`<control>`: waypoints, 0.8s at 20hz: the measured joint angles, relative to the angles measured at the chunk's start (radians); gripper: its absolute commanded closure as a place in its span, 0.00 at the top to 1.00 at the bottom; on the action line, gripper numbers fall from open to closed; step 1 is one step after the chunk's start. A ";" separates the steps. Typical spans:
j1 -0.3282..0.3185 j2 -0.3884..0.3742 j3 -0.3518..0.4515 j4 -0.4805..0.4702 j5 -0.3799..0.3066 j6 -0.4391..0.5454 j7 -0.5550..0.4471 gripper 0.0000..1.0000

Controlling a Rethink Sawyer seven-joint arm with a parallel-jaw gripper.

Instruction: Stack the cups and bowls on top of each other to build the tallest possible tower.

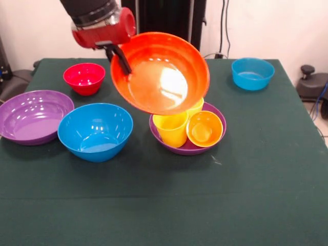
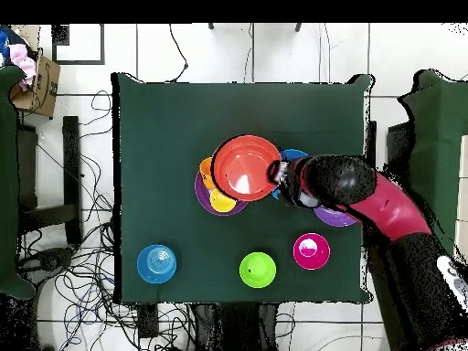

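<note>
Right at our fingers (image 1: 124,65), clamped on its rim, the orange bowl (image 1: 161,72) hangs tilted above the cup-filled purple bowl (image 1: 187,148); a green bowl stands beyond.

bowls (image 1: 95,130): glossy smooth plastic | cups (image 1: 171,129): glossy plastic | table (image 1: 256,195): matt green cloth

The red and black arm (image 1: 100,20) comes down from the upper left in the front view, its gripper (image 1: 122,62) with dark fingers (image 1: 124,65) clamped on the rim of the tilted large orange bowl (image 1: 164,74), held aloft.
</note>
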 measured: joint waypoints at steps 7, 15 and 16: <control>-0.059 0.062 0.154 0.035 0.000 -0.030 0.000 0.00; -0.129 0.116 0.296 0.085 -0.024 -0.040 0.000 0.00; -0.133 0.118 0.302 0.088 -0.028 -0.043 0.000 0.00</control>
